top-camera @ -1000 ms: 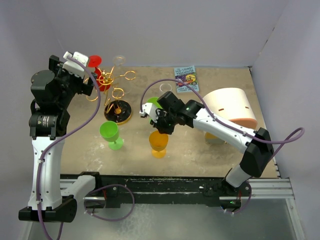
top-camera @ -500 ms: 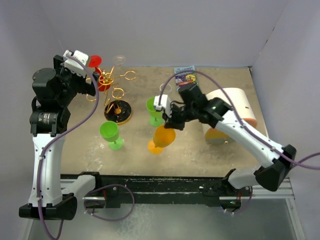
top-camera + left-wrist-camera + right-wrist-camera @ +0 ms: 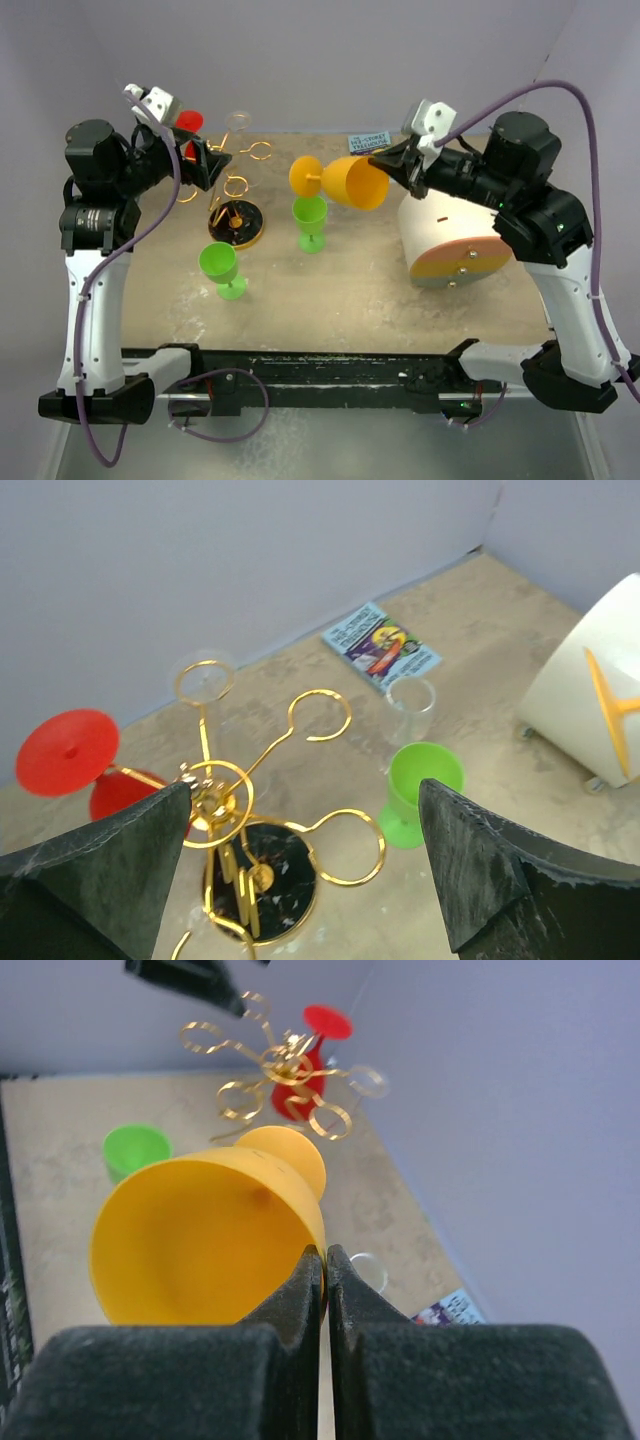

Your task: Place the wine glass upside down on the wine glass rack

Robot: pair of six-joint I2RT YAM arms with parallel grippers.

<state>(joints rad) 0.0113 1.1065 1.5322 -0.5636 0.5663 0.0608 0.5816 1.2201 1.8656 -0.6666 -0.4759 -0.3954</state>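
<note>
My right gripper (image 3: 385,165) is shut on the rim of an orange wine glass (image 3: 350,182), held in the air on its side with its foot pointing left toward the wine glass rack (image 3: 232,185). In the right wrist view the fingers (image 3: 310,1290) pinch the cup wall of the orange glass (image 3: 200,1250), and the rack (image 3: 280,1060) is farther ahead. The gold wire rack (image 3: 215,795) stands on a black disc base (image 3: 262,880). My left gripper (image 3: 200,160) hovers open above the rack, nothing between its fingers (image 3: 470,870).
A red glass (image 3: 190,125) and a clear glass (image 3: 238,120) hang on the rack. Two green glasses (image 3: 310,220) (image 3: 222,268) stand on the table, and a clear glass (image 3: 410,705) stands behind one. A cream drum (image 3: 450,230) lies at the right, a leaflet (image 3: 380,645) at the back.
The right gripper closed on the orange glass, lifted it off the table and swung it up and back, tipping it on its side. The left gripper shifted slightly over the rack.
</note>
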